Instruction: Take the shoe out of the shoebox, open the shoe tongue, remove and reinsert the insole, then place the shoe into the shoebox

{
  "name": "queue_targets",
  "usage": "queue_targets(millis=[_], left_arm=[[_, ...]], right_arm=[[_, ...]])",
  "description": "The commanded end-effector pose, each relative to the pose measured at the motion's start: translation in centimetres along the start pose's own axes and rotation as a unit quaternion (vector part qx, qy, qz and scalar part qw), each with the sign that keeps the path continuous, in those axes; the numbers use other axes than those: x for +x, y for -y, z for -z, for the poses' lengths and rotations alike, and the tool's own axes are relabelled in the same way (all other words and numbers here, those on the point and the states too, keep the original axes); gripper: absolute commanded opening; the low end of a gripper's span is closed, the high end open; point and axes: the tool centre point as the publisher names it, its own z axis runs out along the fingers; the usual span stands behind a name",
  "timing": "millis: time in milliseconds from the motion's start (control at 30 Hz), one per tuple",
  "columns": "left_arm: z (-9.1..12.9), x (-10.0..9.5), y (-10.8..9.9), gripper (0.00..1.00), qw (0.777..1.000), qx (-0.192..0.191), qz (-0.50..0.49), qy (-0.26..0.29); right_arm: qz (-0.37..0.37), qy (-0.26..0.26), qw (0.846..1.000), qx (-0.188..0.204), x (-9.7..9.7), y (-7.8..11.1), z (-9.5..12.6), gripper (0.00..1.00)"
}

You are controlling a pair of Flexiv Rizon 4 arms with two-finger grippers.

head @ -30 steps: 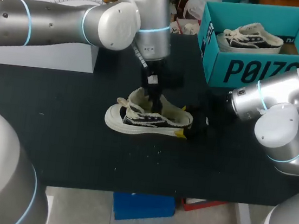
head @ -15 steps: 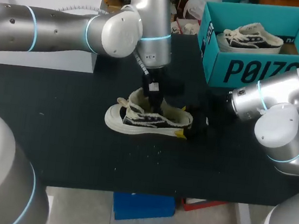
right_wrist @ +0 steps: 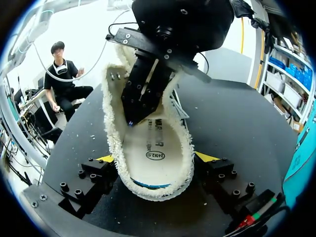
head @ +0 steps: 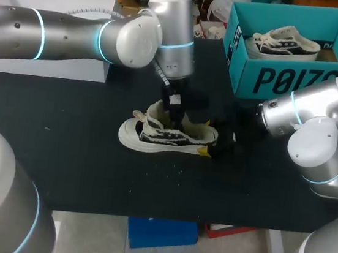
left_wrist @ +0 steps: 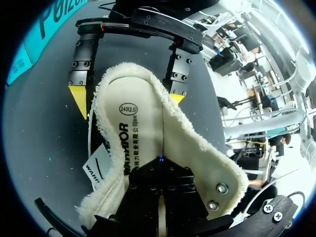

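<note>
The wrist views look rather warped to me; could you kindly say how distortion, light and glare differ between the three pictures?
Head view: straight lines, glare streaks on the left arm, the right claw lost against the black table. Left wrist view: fisheye bending, the pale shoe well lit. Right wrist view: same bending, room behind blown out white, left claw in silhouette.

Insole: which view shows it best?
Left wrist view: it looks straight into the shoe, so most of the insole shows. Right wrist view has it too, partly behind the left gripper. Head view shows the shoe's outside and some of the lining.
</note>
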Motion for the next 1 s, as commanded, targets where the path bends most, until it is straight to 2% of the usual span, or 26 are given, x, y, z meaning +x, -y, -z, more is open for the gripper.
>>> queue_targets(millis=[33,300,367,533,633,767,933,1000], left_arm=[[-0.8,0.6,0.1,0.0,1.0,-0.005,0.004,0.018],[-0.9,0.6,0.1,0.02,1.0,-0.01,0.004,0.028],[-1.0,0.5,0.0,0.29,0.999,-0.009,0.002,0.034],[-0.9,0.4,-0.2,0.44,0.999,-0.01,0.005,0.046],[-0.8,0.2,-0.2,0.43,0.998,-0.009,0.004,0.061],[-1.0,-0.1,-0.2,0.41,0.995,-0.035,0.026,0.089],[-1.3,-0.4,-0.4,0.4,0.982,-0.074,0.068,0.158],[-1.4,-0.6,-0.6,0.39,0.977,-0.078,0.077,0.182]], right_arm=[[-0.001,0.0,1.0,0.001,-0.1,-0.1,-0.1,0.0],[-0.001,0.0,1.0,0.001,-0.1,-0.1,-0.1,0.0],[-0.001,0.0,1.0,0.001,-0.1,-0.1,-0.1,0.0],[-0.001,0.0,1.0,0.001,-0.1,-0.1,-0.1,0.0],[-0.001,0.0,1.0,0.001,-0.1,-0.1,-0.1,0.0],[-0.001,0.0,1.0,0.001,-0.1,-0.1,-0.1,0.0],[-0.001,0.0,1.0,0.001,-0.1,-0.1,-0.1,0.0],[-0.001,0.0,1.0,0.001,-0.1,-0.1,-0.1,0.0]])
